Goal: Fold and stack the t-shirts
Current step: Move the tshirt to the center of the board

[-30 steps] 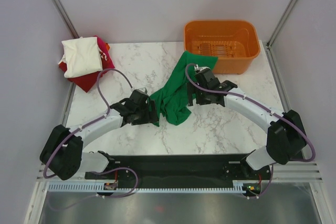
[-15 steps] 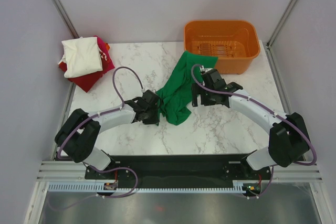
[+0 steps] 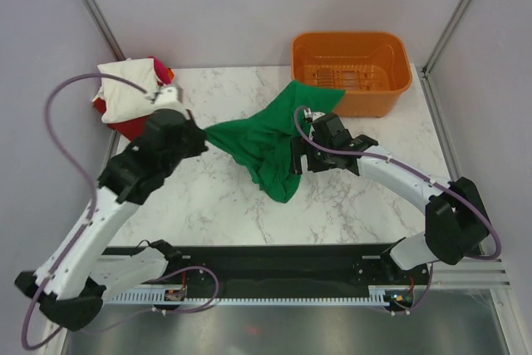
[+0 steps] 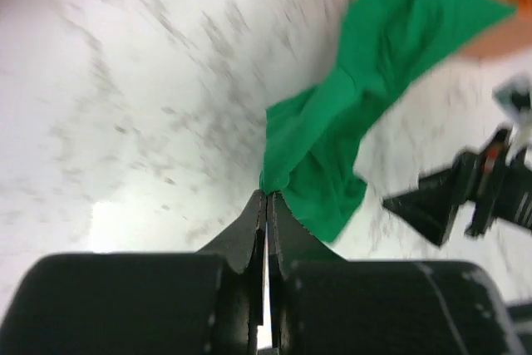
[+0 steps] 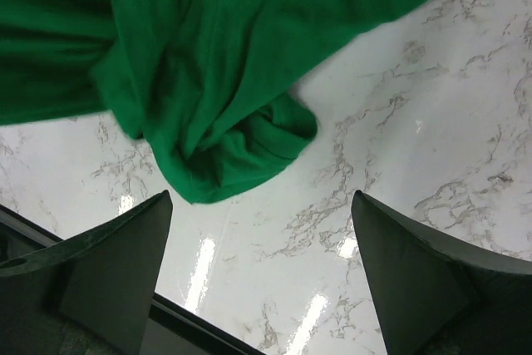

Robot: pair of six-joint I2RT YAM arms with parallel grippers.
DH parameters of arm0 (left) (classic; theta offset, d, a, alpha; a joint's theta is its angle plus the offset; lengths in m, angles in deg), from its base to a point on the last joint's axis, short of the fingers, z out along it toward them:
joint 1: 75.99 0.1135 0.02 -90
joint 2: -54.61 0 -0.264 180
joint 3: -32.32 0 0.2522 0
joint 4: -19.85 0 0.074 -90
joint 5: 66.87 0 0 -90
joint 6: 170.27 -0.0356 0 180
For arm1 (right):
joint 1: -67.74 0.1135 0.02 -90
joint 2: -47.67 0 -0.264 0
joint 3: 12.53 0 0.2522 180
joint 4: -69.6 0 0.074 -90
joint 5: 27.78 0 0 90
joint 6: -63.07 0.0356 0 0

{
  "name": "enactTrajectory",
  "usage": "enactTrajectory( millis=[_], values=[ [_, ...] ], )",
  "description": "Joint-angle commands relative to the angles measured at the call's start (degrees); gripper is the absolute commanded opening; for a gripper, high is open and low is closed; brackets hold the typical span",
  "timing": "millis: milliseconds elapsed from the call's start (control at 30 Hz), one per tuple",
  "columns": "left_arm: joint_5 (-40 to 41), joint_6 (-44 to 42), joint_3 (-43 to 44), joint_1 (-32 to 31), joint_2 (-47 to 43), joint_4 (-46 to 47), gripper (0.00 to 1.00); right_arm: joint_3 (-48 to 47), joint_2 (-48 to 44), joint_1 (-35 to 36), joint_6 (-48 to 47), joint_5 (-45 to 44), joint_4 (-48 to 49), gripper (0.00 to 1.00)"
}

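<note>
Green t-shirt (image 3: pixel 259 145) lies crumpled and drawn out across the marble surface (image 3: pixel 349 197) between the two arms. The left end effector (image 3: pixel 198 140) has its fingers pressed together on the shirt's left corner. In the left wrist view (image 4: pixel 266 199) the cloth (image 4: pixel 332 147) is pinched at the very tips and widens away beyond them toward the far right. The right end effector (image 3: pixel 298 155) sits over the shirt's right side with its fingers spread wide, gripping nothing. Its own camera (image 5: pixel 259 199) shows the bunched lower end of the shirt (image 5: pixel 208 81) on the marble in the gap between the fingers and just beyond them; whether the fingers touch the cloth cannot be told. Beyond the right end effector an orange basket (image 3: pixel 349 39) stands at the far edge, and the shirt's far tip reaches its near wall. Just beyond and left of the left end effector, at the far left corner, a folded cream-white shirt (image 3: pixel 129 89) rests on a red shirt (image 3: pixel 133 128).
</note>
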Motion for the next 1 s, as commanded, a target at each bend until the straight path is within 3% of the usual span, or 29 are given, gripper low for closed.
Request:
enactTrajectory(
  millis=[0, 33, 100, 200, 367, 467, 533, 600, 767, 967],
  values=[
    [12.59, -6.11, 5.22, 6.63, -5.73, -15.5, 0.02, -2.93, -0.84, -0.16, 1.23, -0.61, 2.16, 0.98],
    [11.55, -6.99, 5.84, 11.0, -7.57, -16.2, 0.02, -3.11, -1.19, -0.25, 1.75, -1.66, 2.07, 0.98],
    [9.51, -7.96, 6.89, 13.06, -13.09, -16.12, 0.02, -3.11, -1.8, -0.16, 2.02, -2.55, 1.81, 0.98],
    [14.16, -7.7, 7.6, 13.24, -18.81, -16.74, 0.02, -2.58, -2.86, -0.16, 2.63, -4.74, 1.2, 0.98],
    [13.64, -7.35, 4.45, 13.24, -20.42, -18.14, 0.02, -2.67, -3.39, -0.16, 2.55, -4.66, 1.28, 0.98],
    [21.36, -5.85, 6.45, 13.24, -24.01, -20.26, 0.02, -3.2, -3.48, 0.1, 2.46, -5.45, 1.02, 0.98],
    [21.82, -7.17, 9.08, 13.15, -25.42, -20.17, 0.02, -3.37, -3.56, 0.19, 2.46, -5.63, 1.11, 0.98],
    [19.72, -8.57, 9.45, 13.15, -24.29, -20.69, 0.02, -3.99, -2.43, 1.24, 1.94, -4.76, 1.89, 0.98],
    [10.6, -6.03, 0.5, 13.15, -24.1, -19.38, 0.02, -12.06, 4.42, 6.34, 1.23, -5.18, 2.86, 0.98],
    [3.4, -4.7, -9.54, 13.06, -25.95, -14.56, 0.02, -27.78, 21.97, 7.13, 1.14, -5.19, 3.39, 0.88]
  ],
)
